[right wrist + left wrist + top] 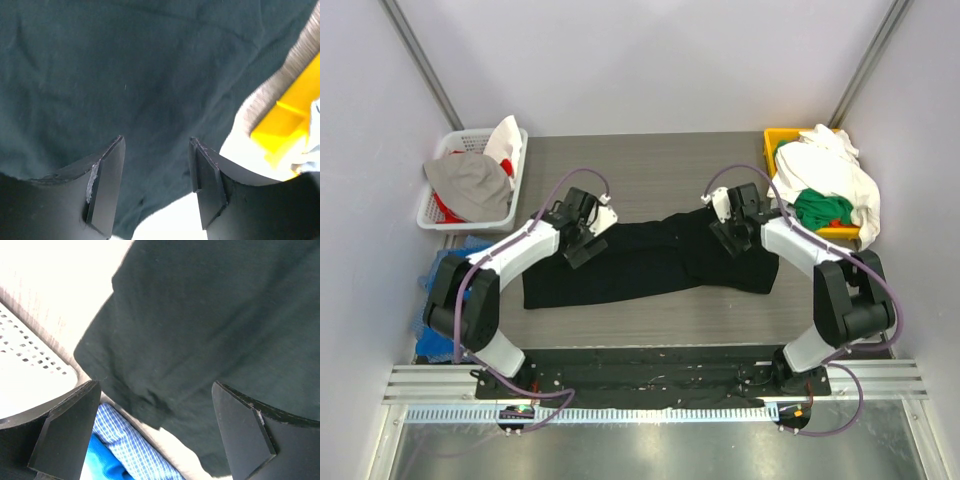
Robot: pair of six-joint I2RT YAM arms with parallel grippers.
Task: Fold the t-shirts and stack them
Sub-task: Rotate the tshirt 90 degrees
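Black and rumpled, the t-shirt [650, 262] lies as a long band across the middle of the worktop [650, 165], probably so that each arm can work one end. Above its left end hangs the left claw [582, 245], fingers spread wide with nothing between them. The right claw [732, 235] hovers over the right end, about half open and also empty, and looks ready to drop and pinch. At the worktop's left edge is a blue checked cloth [130, 445], close to that end's hem. Farther back on the left, a white basket [430, 205] holds a grey garment [470, 182]. At the far right, a yellow bin [775, 150] is heaped with white shirts [830, 170] and a green shirt [822, 208], just beside the right arm and crowding its swing.
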